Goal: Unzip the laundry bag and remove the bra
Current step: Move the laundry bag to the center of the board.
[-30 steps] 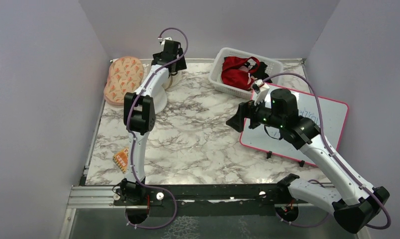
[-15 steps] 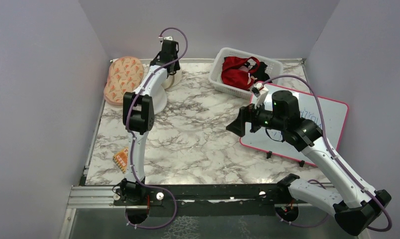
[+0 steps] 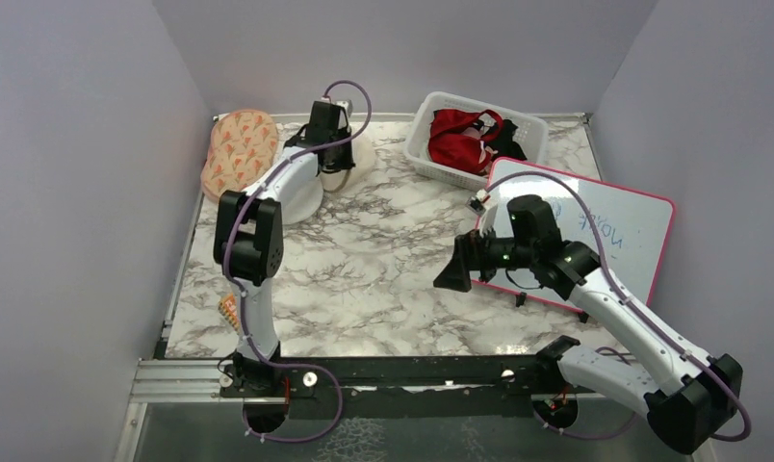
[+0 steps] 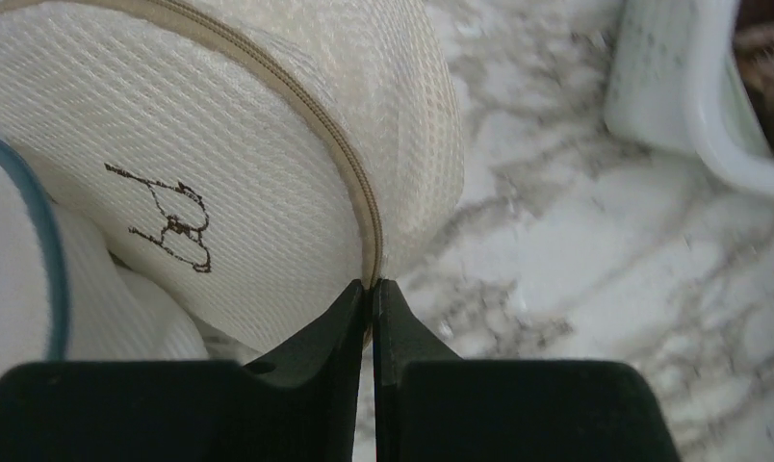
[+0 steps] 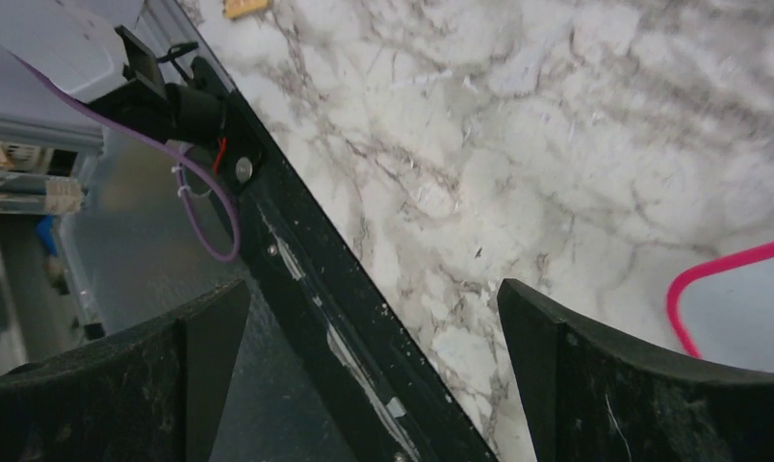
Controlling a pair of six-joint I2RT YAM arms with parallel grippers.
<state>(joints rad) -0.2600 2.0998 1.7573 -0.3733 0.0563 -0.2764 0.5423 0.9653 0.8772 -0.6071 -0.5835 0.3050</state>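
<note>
The cream laundry bag [image 4: 219, 144] stands on edge at the back of the table, its tan zip running round the rim and a small dark drawing on its face. In the top view the laundry bag [image 3: 362, 154] peeks out beside my left wrist. My left gripper [image 4: 372, 284] is shut, its tips pinching the zip line at the bag's lower edge; the left gripper [image 3: 337, 159] points down at it. The bra is hidden. My right gripper [image 5: 374, 289] hangs open and empty over the table, seen mid-table as the right gripper [image 3: 451, 274].
A white-and-grey round pouch [image 3: 301, 197] lies against the bag's left side. An orange-patterned pouch [image 3: 237, 149] leans at the back left. A white basket [image 3: 422, 135] holds a red garment [image 3: 465, 135]. A pink-rimmed whiteboard [image 3: 605, 231] lies right, a small orange packet [image 3: 231, 310] front left.
My left gripper has closed on the bag's zip line and its wrist has shifted right and nearer. The right arm has swung left and toward the near edge, still open.
</note>
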